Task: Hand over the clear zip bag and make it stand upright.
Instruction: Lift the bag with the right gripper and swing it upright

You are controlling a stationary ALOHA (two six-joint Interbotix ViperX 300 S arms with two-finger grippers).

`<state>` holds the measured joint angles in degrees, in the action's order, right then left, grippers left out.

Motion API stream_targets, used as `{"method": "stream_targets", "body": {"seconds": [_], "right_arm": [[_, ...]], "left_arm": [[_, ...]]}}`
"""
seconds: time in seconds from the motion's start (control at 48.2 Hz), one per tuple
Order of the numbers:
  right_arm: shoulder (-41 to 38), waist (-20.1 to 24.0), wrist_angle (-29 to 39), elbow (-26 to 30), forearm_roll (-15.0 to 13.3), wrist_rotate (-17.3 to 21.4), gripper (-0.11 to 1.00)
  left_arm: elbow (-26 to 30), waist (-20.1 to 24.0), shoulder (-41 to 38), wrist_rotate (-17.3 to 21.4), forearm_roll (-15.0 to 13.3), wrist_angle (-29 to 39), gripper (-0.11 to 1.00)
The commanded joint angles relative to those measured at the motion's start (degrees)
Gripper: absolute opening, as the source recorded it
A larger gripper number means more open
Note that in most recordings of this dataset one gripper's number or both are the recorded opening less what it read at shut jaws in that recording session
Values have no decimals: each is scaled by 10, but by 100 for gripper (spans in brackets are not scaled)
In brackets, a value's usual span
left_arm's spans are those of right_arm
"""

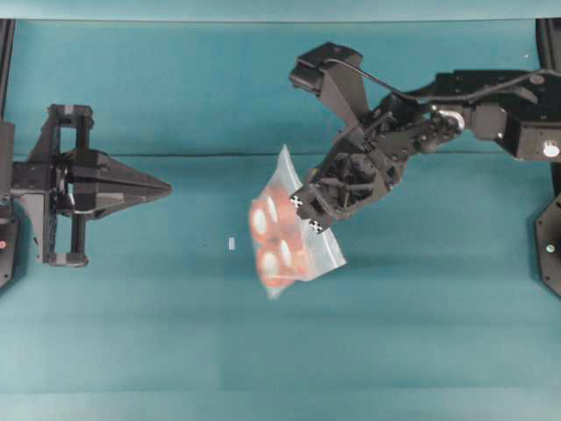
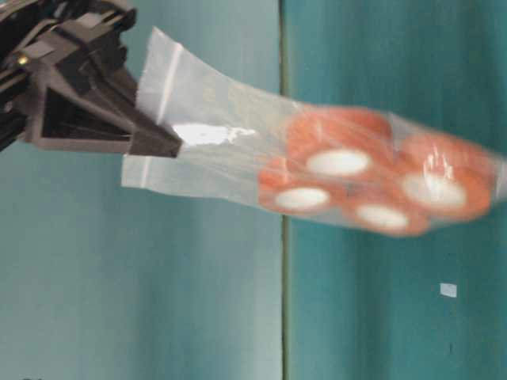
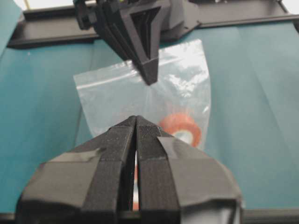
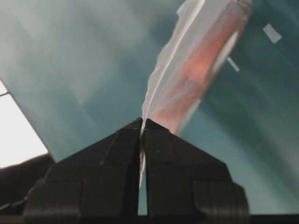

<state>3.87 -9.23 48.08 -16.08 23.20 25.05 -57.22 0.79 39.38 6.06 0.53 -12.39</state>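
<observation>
Bag (image 1: 294,241): limp, slick film, weighted by tape rolls at 7 o'clock; right hand (image 1: 308,213) pinches film; left hand (image 1: 162,187), pressed together, should we judge take the zip edge.

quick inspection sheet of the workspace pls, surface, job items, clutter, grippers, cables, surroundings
surface: teal table, with a seam line running across it.
job's things: clear zip bag lifted off the table, hanging with four orange-red tape rolls inside.
clutter: one small white scrap on the table.
grippers: right gripper shut on the clear zip bag near its zip edge; left gripper shut, empty, apart from the bag.
cables: black cable looping over the right arm.
surroundings: dark frame posts at the table's edges.
</observation>
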Motion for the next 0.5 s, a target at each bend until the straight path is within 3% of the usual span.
{"method": "stream_targets", "body": {"seconds": [0.0, 0.207, 0.477], "right_arm": [[-3, 0, 33, 39, -4, -20, 1], [-37, 1, 92, 96, -4, -65, 1], [-66, 0, 164, 155, -5, -95, 1]], "left_arm": [[13, -1, 3, -5, 1, -3, -1], [12, -5, 3, -38, 1, 2, -1], [17, 2, 3, -36, 1, 4, -1]]}}
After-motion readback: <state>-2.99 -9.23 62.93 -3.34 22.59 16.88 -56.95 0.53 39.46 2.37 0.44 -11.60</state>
